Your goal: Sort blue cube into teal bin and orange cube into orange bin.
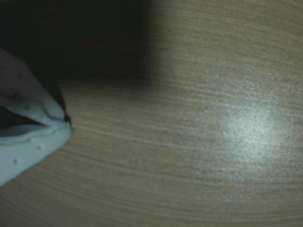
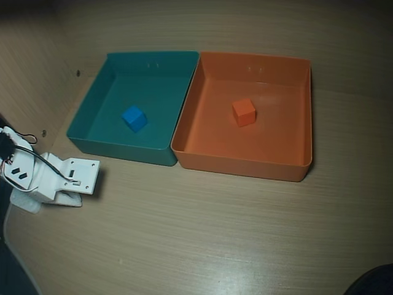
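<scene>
At lower left of the overhead view, the white arm lies low over the wooden table (image 2: 215,233), w/ the claw (image 2: 72,198) just beside the teal bin's near left corner, not touching it. Only a thin pale finger shows under the white body there, so opening can't be read from above. In the wrist view the claw (image 1: 59,126) enters from the left edge: two pale fingertips (image 1: 45,109) nearly meeting, a narrow dark slit between them, nothing visibly held. Looks about closed, but the pic is blurry and most of the claw is cut off by the frame.

Blue cube (image 2: 134,118) sits on the floor of the teal bin (image 2: 116,146), slightly left of centre. Orange cube (image 2: 244,112) sits on the floor of the orange bin (image 2: 245,165), near the middle. Bins stand side by side, walls touching.

Wrist view otherwise: bare wood grain, a bright glare patch at right, a dark block at upper left too blurred to ID. Overhead: arm base cut off at left edge; dark shape at bottom right corner, can't tell what.
</scene>
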Motion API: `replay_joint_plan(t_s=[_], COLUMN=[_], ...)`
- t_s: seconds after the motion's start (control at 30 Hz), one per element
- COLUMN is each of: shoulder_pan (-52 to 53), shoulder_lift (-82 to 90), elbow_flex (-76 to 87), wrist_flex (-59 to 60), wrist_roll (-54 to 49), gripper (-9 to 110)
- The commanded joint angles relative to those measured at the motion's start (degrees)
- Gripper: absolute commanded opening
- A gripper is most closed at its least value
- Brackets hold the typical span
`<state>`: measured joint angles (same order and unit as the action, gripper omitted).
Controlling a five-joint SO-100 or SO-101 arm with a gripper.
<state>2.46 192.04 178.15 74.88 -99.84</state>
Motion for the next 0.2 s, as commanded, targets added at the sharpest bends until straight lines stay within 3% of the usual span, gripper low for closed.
replay_joint_plan(t_s=[0.0, 0.17], shoulder_pan=[0.2, 0.2], shoulder_lift=[0.2, 0.2], elbow_flex=[3.6, 3.6], wrist_flex=[0.9, 0.9], wrist_roll=[0.1, 0.1], gripper=[-5, -5])
